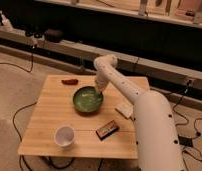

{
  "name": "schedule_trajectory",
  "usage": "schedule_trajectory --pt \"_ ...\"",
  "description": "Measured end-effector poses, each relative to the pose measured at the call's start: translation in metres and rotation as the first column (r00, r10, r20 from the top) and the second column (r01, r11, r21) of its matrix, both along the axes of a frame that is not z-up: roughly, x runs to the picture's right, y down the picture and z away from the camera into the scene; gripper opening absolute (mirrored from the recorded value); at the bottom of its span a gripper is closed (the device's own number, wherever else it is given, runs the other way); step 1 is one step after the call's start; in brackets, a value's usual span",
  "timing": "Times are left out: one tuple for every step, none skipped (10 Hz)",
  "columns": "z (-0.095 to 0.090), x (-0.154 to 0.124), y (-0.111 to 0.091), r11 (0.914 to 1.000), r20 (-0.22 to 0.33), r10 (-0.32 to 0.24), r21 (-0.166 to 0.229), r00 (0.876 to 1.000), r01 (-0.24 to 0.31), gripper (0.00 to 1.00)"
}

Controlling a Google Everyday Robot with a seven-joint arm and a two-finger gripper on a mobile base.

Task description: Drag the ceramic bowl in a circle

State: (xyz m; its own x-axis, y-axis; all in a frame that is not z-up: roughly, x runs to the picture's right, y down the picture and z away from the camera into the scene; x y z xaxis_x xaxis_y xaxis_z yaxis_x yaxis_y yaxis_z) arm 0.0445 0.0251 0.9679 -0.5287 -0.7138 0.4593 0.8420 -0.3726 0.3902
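The green bowl (86, 100) sits in the middle of the table (44, 107), and the gripper (99, 90) is down at its rim on the arm's side. Clamped or loose, I can't tell. A white cup (64, 135) stands near the front edge.

The jaws, at the rim of the ceramic bowl (85, 101), sit partly hidden behind the arm (120, 83).
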Motion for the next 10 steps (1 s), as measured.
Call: schedule_trajectory --pt "-0.003 0.012 0.004 1.0000 -0.019 -0.004 -0.003 1.000 0.004 0.00" --pt "-0.009 0.021 0.010 0.9998 -0.034 -0.020 -0.003 0.999 0.020 0.00" --pt "-0.016 0.024 0.013 0.9993 -0.035 -0.036 0.004 0.999 0.036 0.00" --pt "-0.027 0.022 0.022 0.9980 -0.023 -0.062 0.010 0.998 0.062 0.00" --pt "-0.038 0.015 0.031 0.9964 -0.004 -0.085 0.011 0.996 0.085 0.00" --pt "-0.047 0.003 0.040 0.9944 0.022 -0.106 0.010 0.994 0.105 0.00" --pt "-0.057 -0.011 0.047 0.9917 0.052 -0.129 0.013 0.990 0.128 0.00" --pt "-0.065 -0.031 0.056 0.9881 0.091 -0.154 0.014 0.984 0.153 0.00" --pt "-0.069 -0.044 0.059 0.9861 0.114 -0.166 0.017 0.979 0.166 0.00" --pt "-0.073 -0.060 0.063 0.9836 0.145 -0.180 0.020 0.973 0.179 0.00"
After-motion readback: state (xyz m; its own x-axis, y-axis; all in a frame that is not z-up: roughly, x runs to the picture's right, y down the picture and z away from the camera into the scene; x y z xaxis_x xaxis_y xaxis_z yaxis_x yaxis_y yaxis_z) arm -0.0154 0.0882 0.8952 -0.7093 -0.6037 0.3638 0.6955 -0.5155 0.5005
